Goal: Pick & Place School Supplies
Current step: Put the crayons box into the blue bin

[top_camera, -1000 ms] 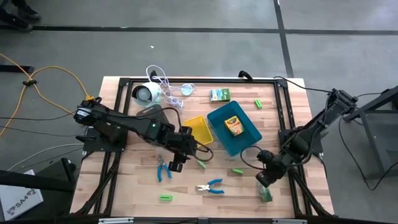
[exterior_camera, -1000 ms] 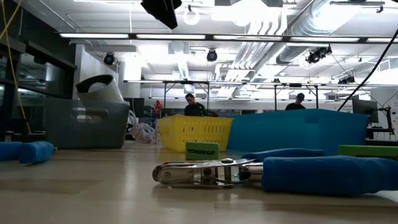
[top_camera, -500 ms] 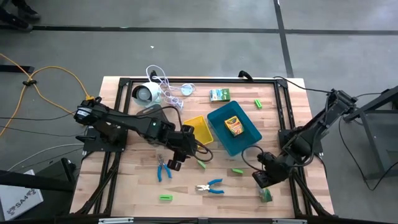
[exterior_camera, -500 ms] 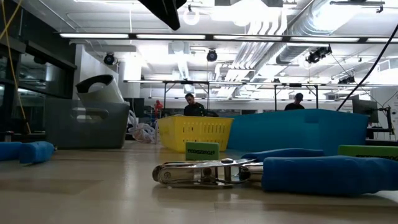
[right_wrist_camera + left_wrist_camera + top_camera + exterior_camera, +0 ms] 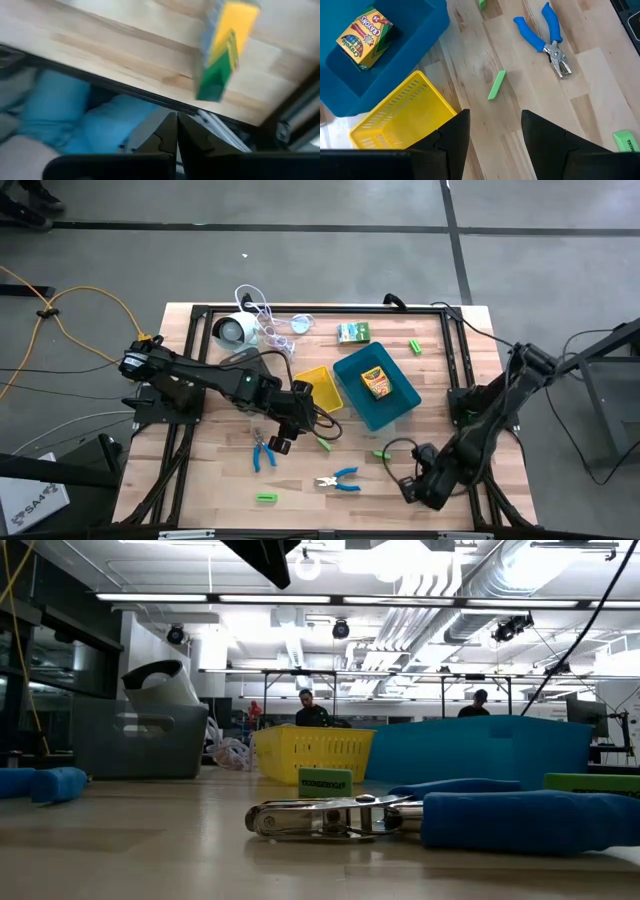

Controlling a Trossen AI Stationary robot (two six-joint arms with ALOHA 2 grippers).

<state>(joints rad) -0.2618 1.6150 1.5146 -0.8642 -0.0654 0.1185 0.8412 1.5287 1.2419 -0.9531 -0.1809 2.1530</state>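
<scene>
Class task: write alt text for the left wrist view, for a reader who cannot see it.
The left tool is open above a wooden table, facing a small green block. Blue-handled pliers lie beyond it. A crayon box sits in a blue tray beside a yellow tray.

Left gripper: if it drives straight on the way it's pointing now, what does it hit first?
Most likely the green block lying on the table: it sits just beyond the left gripper, whose fingers stand apart, in line with the gap between them. Depth is unclear, so it might meet bare wood just short of it.
</scene>
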